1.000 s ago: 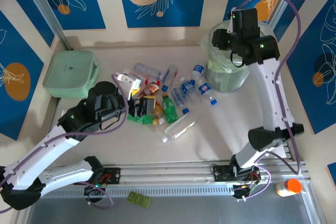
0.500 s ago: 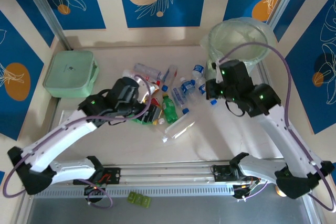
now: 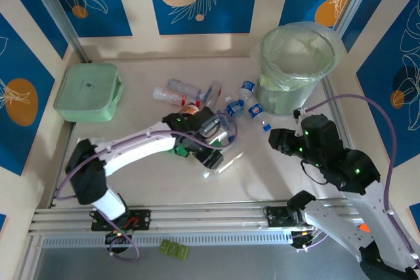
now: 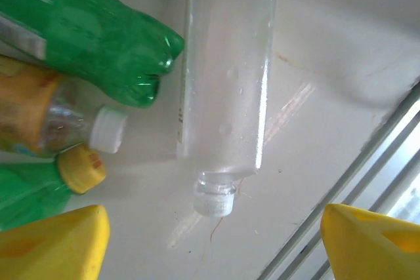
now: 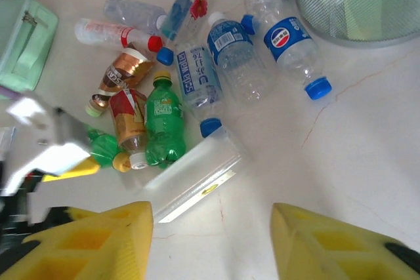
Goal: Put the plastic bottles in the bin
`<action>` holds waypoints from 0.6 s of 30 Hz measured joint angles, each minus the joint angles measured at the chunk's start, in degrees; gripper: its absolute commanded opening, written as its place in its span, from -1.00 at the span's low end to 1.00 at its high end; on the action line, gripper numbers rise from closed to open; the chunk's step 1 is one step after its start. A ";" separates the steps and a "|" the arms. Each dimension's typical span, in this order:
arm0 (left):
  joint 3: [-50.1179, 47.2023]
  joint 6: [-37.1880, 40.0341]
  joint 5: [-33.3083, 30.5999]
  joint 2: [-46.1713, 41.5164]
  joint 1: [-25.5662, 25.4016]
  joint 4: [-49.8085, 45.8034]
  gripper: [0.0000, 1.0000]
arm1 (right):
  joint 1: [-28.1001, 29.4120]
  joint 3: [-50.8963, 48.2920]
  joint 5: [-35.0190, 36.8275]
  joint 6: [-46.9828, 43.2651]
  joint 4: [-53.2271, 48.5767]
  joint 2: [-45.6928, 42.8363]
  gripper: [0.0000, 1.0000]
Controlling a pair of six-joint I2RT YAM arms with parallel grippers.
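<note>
Mostly btls point(image 3: 234, 109) on table point(image 3: 154, 178), bin point(image 3: 287, 91) w/ liner point(image 3: 298, 57).

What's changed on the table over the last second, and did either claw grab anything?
The right arm pulled back from above the bin toward the near edge; the right claw is open and empty. The left arm swung right across the bottles, and the open left claw now hovers over the long clear bottle, not gripping it. The bottles, bin and green box stayed put.

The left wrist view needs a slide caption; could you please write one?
Left pincer open above a clear bottle lying on the table beside green bottles.
</note>
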 measured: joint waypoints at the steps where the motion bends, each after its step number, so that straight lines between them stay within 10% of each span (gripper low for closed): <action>1: 0.68 0.31 -0.66 1.68 -0.79 0.02 0.66 | -0.02 -0.04 0.04 0.20 -0.11 -0.44 0.06; 18: 3.50 1.73 -8.31 13.99 -5.77 2.25 0.63 | -0.94 -6.36 -1.42 1.36 -0.52 -4.17 0.10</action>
